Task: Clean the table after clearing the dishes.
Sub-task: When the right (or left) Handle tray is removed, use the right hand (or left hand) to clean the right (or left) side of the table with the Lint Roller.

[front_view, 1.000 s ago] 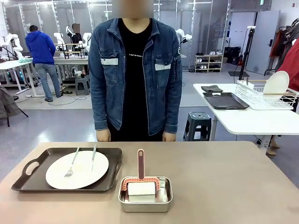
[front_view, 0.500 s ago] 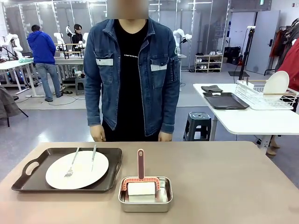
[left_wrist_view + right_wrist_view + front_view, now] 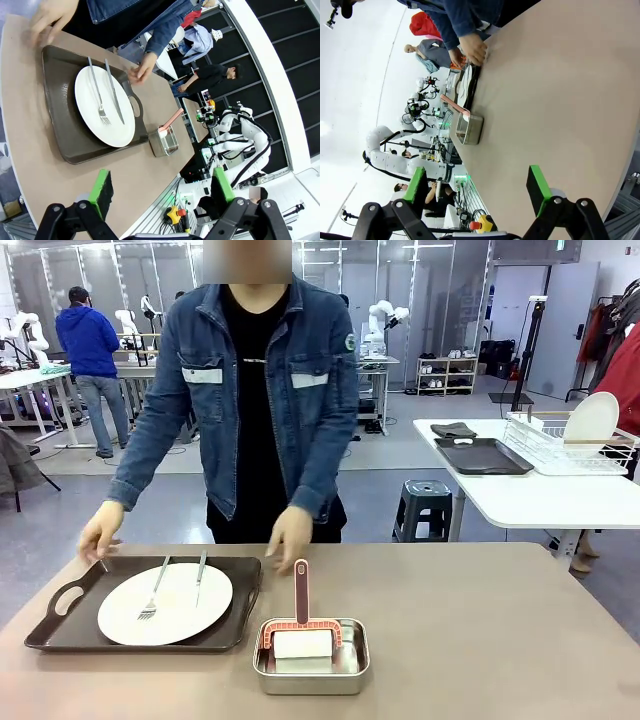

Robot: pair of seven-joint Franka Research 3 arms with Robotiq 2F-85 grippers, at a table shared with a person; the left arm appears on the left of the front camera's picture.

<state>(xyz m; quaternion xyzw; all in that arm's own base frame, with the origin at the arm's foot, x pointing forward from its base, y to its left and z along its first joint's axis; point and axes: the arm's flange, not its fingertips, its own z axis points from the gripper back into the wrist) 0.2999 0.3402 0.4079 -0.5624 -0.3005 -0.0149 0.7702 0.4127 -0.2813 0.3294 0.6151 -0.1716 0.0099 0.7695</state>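
Table (image 3: 480,640), matte tan-brown, bears a dark brown handled tray (image 3: 60,625) on the robot's left side. On the tray lies a round white plate (image 3: 180,612) with a fork (image 3: 153,592) and a knife (image 3: 201,576) laid across it. A person's hands (image 3: 100,533) are at the tray's far corners. The left gripper (image 3: 161,185) and the right gripper (image 3: 477,186) both stand released, grasping nothing.

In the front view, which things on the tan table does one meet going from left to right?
Dark brown rectangular handled tray with round white plate → small shiny steel rectangular pan with pink-framed white roller → bare tan tabletop.
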